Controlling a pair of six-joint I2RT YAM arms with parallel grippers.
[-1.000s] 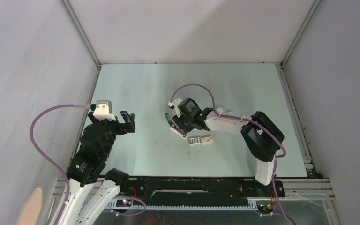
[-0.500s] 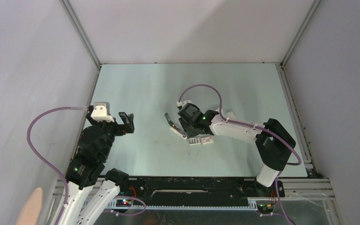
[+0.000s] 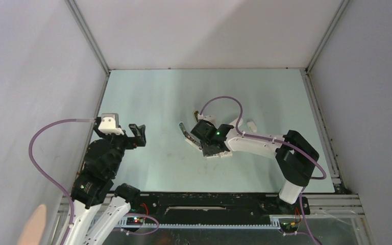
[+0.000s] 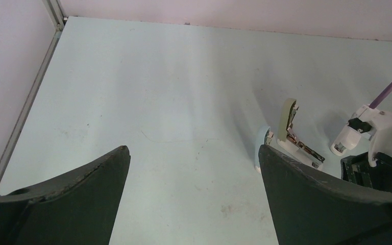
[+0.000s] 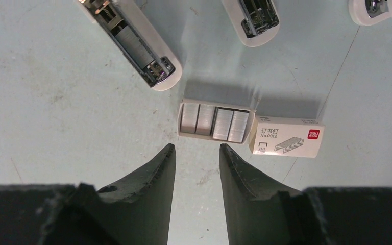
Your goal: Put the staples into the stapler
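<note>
The stapler [image 5: 132, 46] lies hinged open on the table, its magazine channel facing up; it also shows in the top view [image 3: 186, 135] and the left wrist view [image 4: 291, 138]. The staples [image 5: 214, 122] are greyish striped blocks in a small open tray, just ahead of my right gripper's tips. The printed white box [image 5: 286, 142] lies against the tray's right end. My right gripper [image 5: 197, 149] is open a little and empty, and hovers over the staples [image 3: 210, 148]. My left gripper [image 4: 194, 153] is wide open and empty, left of the stapler [image 3: 138, 133].
Metal frame rails and grey walls bound the table [image 3: 153, 97] on the left, back and right. The right arm's purple cable [image 3: 224, 102] loops above the stapler. The right wrist [image 4: 377, 153] shows at the right edge of the left wrist view.
My right gripper has moved from the stapler toward the near side and now hangs over the staples tray. The left arm has barely moved.
</note>
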